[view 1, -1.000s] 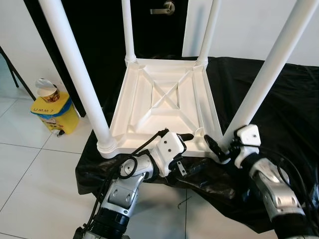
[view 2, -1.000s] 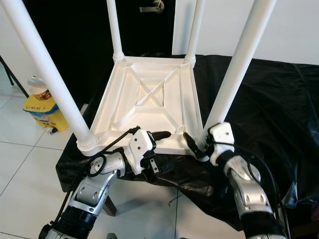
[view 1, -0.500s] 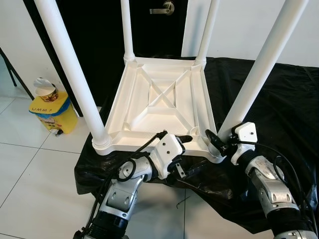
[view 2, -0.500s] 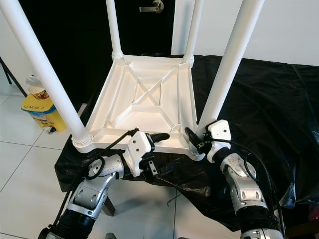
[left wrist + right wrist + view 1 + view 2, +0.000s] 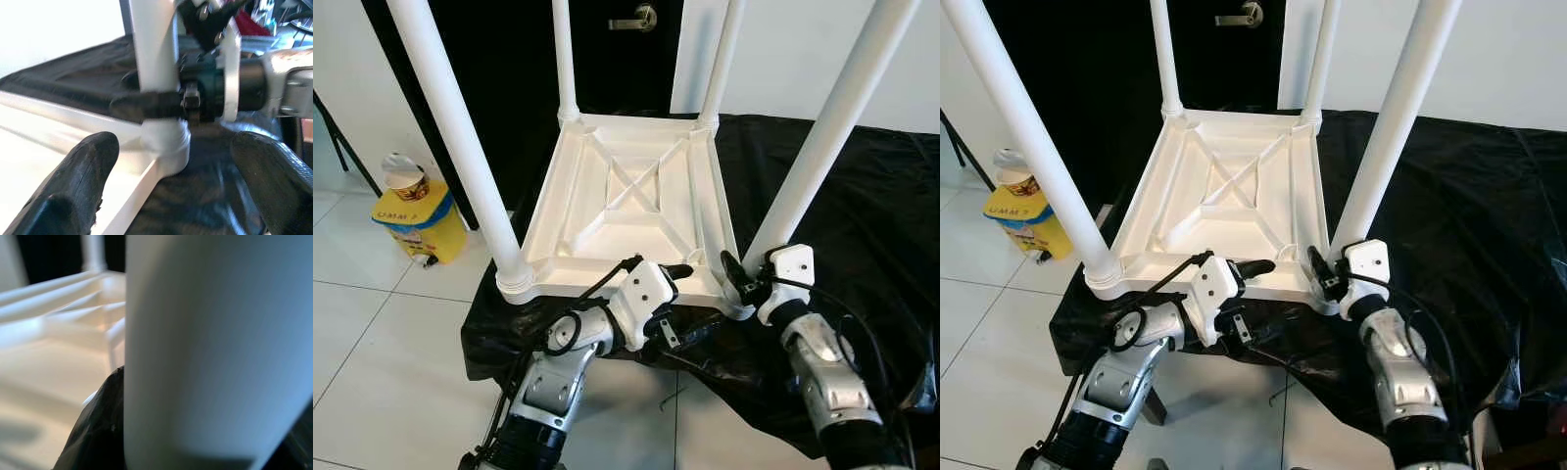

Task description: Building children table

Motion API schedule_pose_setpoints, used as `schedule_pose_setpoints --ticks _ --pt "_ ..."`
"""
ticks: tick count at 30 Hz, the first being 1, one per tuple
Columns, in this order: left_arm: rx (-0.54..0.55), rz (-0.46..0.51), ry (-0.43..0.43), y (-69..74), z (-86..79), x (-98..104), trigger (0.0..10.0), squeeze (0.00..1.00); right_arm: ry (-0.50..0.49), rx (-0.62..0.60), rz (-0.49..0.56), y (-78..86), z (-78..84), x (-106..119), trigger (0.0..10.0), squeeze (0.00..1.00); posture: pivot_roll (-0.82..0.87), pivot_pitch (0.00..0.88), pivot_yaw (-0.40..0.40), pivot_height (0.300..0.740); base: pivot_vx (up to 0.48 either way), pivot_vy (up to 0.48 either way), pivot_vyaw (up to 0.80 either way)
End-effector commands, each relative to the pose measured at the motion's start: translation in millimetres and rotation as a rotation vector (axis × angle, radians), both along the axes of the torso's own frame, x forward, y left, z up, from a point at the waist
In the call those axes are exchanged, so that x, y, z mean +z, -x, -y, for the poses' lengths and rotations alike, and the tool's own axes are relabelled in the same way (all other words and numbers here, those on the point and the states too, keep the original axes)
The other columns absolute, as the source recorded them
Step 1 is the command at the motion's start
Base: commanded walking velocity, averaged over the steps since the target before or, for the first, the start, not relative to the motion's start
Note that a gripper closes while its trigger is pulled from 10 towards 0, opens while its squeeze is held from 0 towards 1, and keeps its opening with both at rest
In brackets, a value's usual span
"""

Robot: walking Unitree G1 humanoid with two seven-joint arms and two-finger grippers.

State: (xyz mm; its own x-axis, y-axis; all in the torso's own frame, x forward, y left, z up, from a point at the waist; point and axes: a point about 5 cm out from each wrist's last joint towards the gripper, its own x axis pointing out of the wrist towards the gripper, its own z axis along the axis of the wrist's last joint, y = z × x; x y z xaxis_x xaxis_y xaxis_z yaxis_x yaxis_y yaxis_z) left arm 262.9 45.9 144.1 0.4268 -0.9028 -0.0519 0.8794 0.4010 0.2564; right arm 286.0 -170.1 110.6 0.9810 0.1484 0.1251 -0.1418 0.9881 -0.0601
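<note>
The white table top [image 5: 636, 211] lies upside down on the black cloth [image 5: 862, 196], and the right gripper [image 5: 744, 279] pinches the near right leg [image 5: 822, 127], which it should twist slowly and straight while the spread left gripper [image 5: 671, 274] steadies the edge.

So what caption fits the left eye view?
Right hand grips the upturned white table's near leg; left hand rests at its edge.

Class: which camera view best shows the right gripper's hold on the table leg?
The left wrist view: right gripper wraps the near right table leg just above its socket. Eye views show it smaller; the right wrist view is blurred leg close-up.
</note>
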Motion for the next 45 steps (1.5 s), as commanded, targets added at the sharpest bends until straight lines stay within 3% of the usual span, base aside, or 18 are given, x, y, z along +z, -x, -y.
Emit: schedule_pose_setpoints --ticks 1,4,9,10,19,20,21,22,28,32,34,38,39,45 --pt "0.111 0.004 0.006 -4.9 -4.3 -1.2 10.0 0.00 0.014 -0.056 -0.083 5.7 6.2 -17.0 10.0 0.00 -0.03 0.020 -0.044 0.740 0.000 0.000 0.00" --pt "0.117 0.007 -0.069 -9.6 -15.6 -8.1 10.0 0.00 -0.022 -0.165 -0.073 7.8 -1.0 -17.9 10.0 0.00 -0.03 0.020 -0.047 0.740 0.000 0.000 0.00" --pt "0.133 0.010 -0.128 -13.3 -22.6 -14.6 10.0 0.00 -0.033 -0.220 -0.070 9.8 -3.3 -17.5 10.0 0.00 -0.03 0.020 -0.050 0.740 0.000 0.000 0.00" --pt "0.139 0.006 -0.149 -14.1 -24.8 -17.8 10.0 0.00 -0.044 -0.222 -0.073 11.1 -4.6 -17.9 10.0 1.00 -0.03 0.018 -0.050 0.740 0.000 0.000 0.00" --pt "0.178 -0.007 -0.247 -21.6 -35.1 -32.4 10.0 0.00 -0.075 -0.173 -0.056 18.0 -6.4 -14.5 10.0 1.00 -0.04 0.007 -0.047 0.740 0.000 0.000 0.00" --pt "0.201 0.001 -0.272 -26.3 -39.0 -33.9 10.0 0.00 -0.071 -0.170 -0.047 18.3 -5.4 -12.9 10.0 0.22 -0.04 0.006 -0.047 0.740 0.000 0.000 0.00" --pt "0.201 0.001 -0.272 -26.3 -39.0 -33.9 10.0 0.00 -0.071 -0.170 -0.047 18.3 -5.4 -12.9 10.0 0.22 -0.04 0.006 -0.047 0.740 0.000 0.000 0.00" --pt "0.225 0.009 -0.295 -31.1 -42.9 -35.1 10.0 0.00 -0.072 -0.164 -0.044 18.7 -5.1 -11.7 10.0 0.00 -0.04 0.006 -0.047 0.740 0.000 0.000 0.00" --pt "0.341 0.076 -0.391 -60.1 -61.2 -31.3 10.0 0.00 -0.058 -0.153 -0.040 19.6 -4.3 -8.7 10.0 0.00 -0.06 0.000 -0.046 0.740 0.000 0.000 0.00" --pt "0.350 0.088 -0.396 -63.6 -62.9 -29.2 10.0 0.00 -0.058 -0.152 -0.040 19.0 -4.1 -8.3 10.0 0.00 -0.06 0.000 -0.046 0.740 0.000 0.000 0.00" --pt "0.398 0.147 -0.415 -77.6 -69.1 -18.0 10.0 0.00 -0.057 -0.147 -0.033 16.0 -3.7 -5.8 10.0 0.00 -0.07 0.000 -0.042 0.740 0.000 0.000 0.00" --pt "0.422 0.177 -0.426 -84.6 -72.2 -12.7 10.0 0.00 -0.056 -0.145 -0.030 14.9 -3.8 -4.8 10.0 0.00 -0.07 0.000 -0.042 0.740 0.000 0.000 0.00" --pt "0.462 0.233 -0.460 -96.3 -77.8 -4.3 10.0 0.00 -0.056 -0.139 -0.028 13.3 -4.8 -4.0 10.0 0.00 -0.07 0.000 -0.041 0.740 0.000 0.000 0.00" --pt "0.521 0.312 -0.443 -109.3 -80.3 13.4 10.0 0.00 -0.054 -0.134 -0.023 11.1 -5.8 -2.3 10.0 0.00 -0.07 0.000 -0.036 0.740 0.000 0.000 0.00"
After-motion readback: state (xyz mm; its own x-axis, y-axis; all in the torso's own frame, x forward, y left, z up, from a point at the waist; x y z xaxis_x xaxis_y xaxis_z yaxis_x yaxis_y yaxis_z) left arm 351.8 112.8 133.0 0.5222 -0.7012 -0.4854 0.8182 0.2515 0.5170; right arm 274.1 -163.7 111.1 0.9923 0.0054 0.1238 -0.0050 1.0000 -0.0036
